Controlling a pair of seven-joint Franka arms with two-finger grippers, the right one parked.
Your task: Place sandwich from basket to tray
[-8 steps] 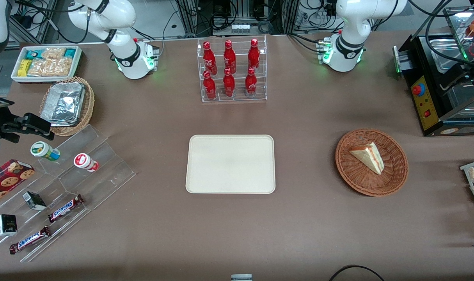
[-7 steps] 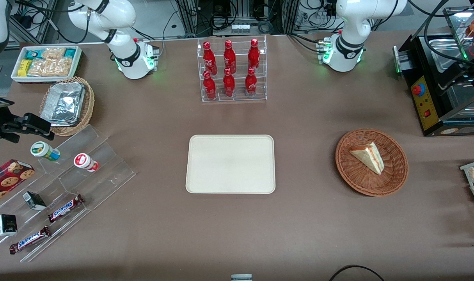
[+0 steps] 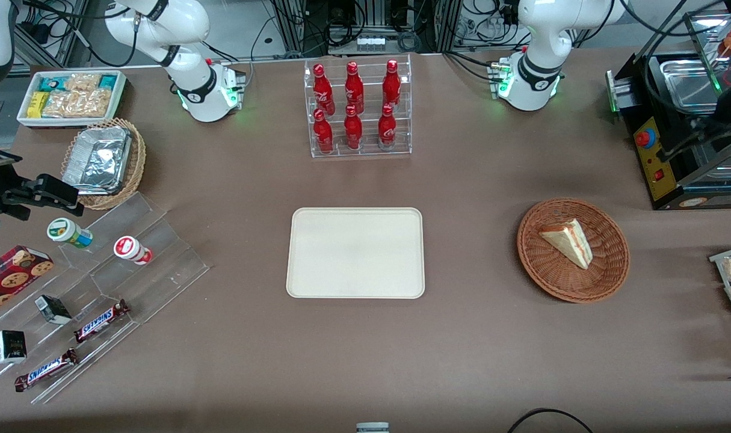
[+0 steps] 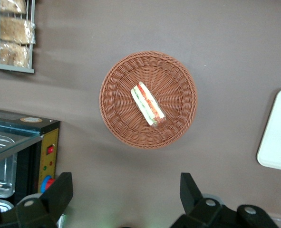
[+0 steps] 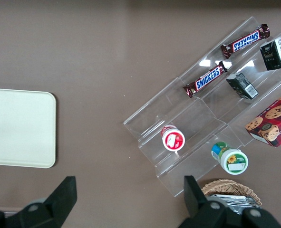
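Front view, sandwich (image 3: 567, 242) lying in the basket (image 3: 573, 285), long axis diagonal, sharp tip pointing toward the camera, tray (image 3: 355, 290) well apart on the counter (image 3: 473, 337), gripper (image 4: 126, 190) high above, fingers (image 4: 59, 190) spread wide, holding nothing.

sandwich (image 3: 567, 242) in basket (image 3: 606, 273) (tray (image 3: 356, 282) apart), gripper (image 4: 124, 197) above

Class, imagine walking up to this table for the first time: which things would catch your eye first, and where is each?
Probably the six red bottles in a clear rack, farther from the front camera than the bare cream tray at mid-table. Toward the working arm's end, the sandwich lies in the reddish-brown basket. The gripper hangs open high above the basket.
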